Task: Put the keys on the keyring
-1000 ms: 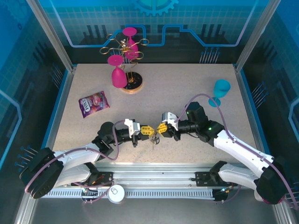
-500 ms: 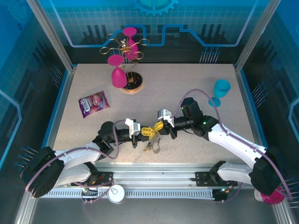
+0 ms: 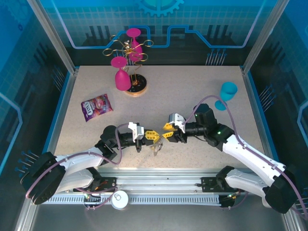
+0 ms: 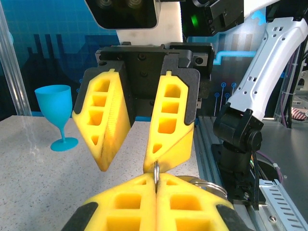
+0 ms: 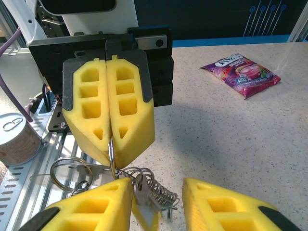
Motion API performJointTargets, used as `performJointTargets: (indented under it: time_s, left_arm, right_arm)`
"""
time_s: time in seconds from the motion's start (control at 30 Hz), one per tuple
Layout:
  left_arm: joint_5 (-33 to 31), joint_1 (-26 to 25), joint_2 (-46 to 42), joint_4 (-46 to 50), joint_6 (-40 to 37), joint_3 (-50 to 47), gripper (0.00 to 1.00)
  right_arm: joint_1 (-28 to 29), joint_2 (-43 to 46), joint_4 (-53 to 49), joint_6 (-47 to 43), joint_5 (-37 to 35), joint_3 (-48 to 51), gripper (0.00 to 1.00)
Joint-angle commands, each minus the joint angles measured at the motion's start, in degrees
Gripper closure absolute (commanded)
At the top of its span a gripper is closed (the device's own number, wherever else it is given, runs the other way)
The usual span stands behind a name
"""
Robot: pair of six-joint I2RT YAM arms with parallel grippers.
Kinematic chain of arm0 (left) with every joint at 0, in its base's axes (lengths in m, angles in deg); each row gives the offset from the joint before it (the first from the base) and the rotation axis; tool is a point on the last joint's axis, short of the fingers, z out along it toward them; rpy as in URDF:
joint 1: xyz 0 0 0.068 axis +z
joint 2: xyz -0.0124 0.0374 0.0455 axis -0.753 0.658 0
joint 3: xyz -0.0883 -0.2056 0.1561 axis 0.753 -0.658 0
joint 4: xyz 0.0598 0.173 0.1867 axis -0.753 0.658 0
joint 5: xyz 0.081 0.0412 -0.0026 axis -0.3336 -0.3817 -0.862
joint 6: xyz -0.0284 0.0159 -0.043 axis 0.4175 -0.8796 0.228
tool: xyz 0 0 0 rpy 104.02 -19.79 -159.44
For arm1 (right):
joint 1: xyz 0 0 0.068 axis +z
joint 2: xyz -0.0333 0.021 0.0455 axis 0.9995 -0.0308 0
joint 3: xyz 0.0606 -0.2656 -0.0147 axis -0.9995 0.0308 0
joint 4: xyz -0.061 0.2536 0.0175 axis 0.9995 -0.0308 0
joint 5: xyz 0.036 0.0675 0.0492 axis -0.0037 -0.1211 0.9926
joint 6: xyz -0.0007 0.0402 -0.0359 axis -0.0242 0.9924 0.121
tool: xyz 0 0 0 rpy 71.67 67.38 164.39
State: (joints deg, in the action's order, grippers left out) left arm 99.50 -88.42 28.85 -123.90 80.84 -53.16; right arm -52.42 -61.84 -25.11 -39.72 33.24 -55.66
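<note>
left gripper [image 3: 155, 136] clamping keyring [image 5: 112, 159], frame centre | right gripper [image 3: 165, 131] standing open, empty | likely needing: pinching dangling keys [image 5: 144, 190] by head, holding keyring steady

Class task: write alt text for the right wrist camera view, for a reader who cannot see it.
The left gripper, shut, pinches a thin metal ring with a bunch of keys and wire rings dangling under it. The right gripper stands open in the foreground, and a purple snack packet lies on the speckled table beyond.
</note>
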Motion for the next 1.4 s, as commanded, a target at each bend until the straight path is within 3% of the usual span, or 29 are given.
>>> performJointTargets:
  time_s: [0.0,0.27,1.37]
  left_arm:
    - [-0.33,0.29,0.05,-4.59,-0.22,-0.38,1.0]
    - [-0.52,0.46,0.7,-5.05,-0.04,-0.25,1.0]
    - [-0.46,0.43,1.17,-4.87,-0.13,-0.54,1.0]
  right_arm:
    - [-0.74,0.65,-1.22,0.28,0.08,1.09,0.7]
    - [-0.32,-0.23,-1.33,-0.11,5.8,1.23,0.8]
    - [1.05,-2.6,4.86,1.49,7.86,0.21,0.78]
